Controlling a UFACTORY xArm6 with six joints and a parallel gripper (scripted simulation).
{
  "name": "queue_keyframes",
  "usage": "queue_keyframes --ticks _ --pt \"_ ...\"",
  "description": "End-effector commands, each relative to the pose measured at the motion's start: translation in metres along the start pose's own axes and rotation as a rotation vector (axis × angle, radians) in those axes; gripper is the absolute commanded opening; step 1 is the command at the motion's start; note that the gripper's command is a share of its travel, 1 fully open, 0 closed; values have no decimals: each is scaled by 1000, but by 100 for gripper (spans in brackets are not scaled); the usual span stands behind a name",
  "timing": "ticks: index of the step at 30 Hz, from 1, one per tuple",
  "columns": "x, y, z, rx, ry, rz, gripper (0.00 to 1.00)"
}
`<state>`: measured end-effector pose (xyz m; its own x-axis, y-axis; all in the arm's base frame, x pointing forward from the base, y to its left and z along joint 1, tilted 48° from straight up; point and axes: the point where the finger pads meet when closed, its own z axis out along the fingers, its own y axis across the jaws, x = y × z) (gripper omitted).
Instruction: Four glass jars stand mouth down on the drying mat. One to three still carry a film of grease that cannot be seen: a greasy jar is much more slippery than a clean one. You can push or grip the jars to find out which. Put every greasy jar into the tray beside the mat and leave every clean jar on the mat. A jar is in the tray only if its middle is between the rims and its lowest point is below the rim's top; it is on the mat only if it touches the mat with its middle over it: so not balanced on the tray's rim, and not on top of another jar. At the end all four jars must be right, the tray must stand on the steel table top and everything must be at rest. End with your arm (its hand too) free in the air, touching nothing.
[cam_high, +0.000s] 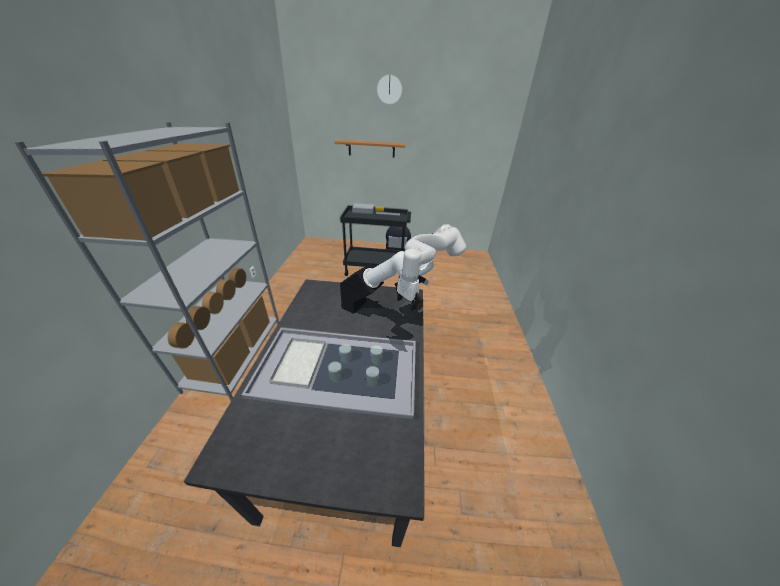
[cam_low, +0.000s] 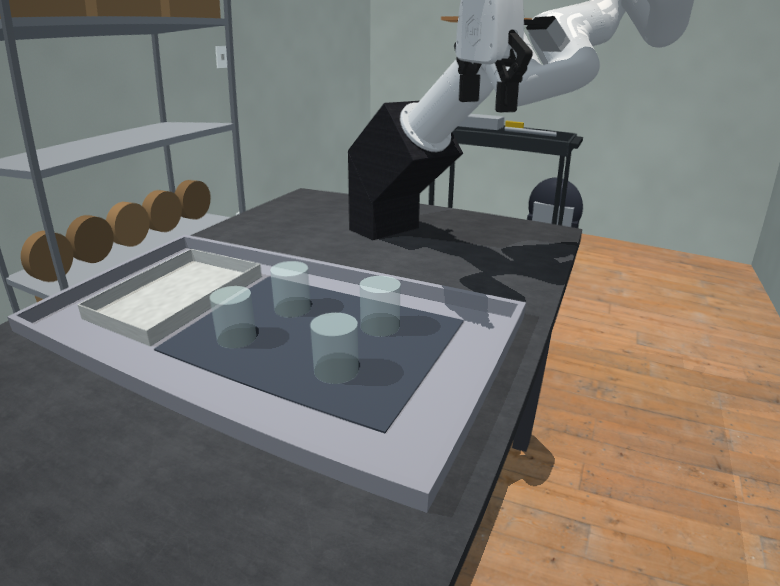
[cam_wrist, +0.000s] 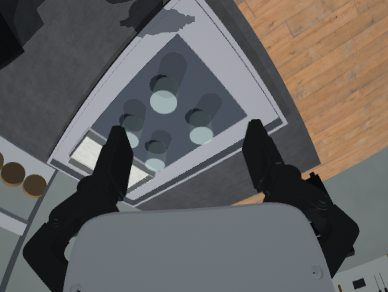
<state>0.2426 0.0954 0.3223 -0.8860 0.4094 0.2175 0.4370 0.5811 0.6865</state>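
Several clear glass jars stand mouth down on the dark drying mat (cam_low: 310, 352): a front jar (cam_low: 334, 347), a left jar (cam_low: 233, 316), a back left jar (cam_low: 290, 289) and a back right jar (cam_low: 380, 306). They also show in the top view (cam_high: 353, 364) and in the wrist view (cam_wrist: 164, 118). The pale tray (cam_low: 167, 299) lies left of the mat and holds no jar. My gripper (cam_low: 489, 94) hangs high above the table's far end, well clear of the jars, open and empty. Its two black fingers frame the mat in the wrist view (cam_wrist: 189, 147).
Mat and tray sit inside a raised steel-grey frame (cam_low: 403, 441) on the dark table. The arm's black base (cam_low: 387, 176) stands behind it. A metal shelf rack (cam_high: 151, 252) stands left of the table, a black cart (cam_high: 375, 236) behind it. The table's right edge drops to a wooden floor.
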Motion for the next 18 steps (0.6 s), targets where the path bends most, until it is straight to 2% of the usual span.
queue_keyframes --ticks 1,13,18 --pt "-13 -9 9 -1 1 42 100" --pt "-68 -49 48 -6 10 216 100" --pt "-82 -59 58 -8 12 260 100"
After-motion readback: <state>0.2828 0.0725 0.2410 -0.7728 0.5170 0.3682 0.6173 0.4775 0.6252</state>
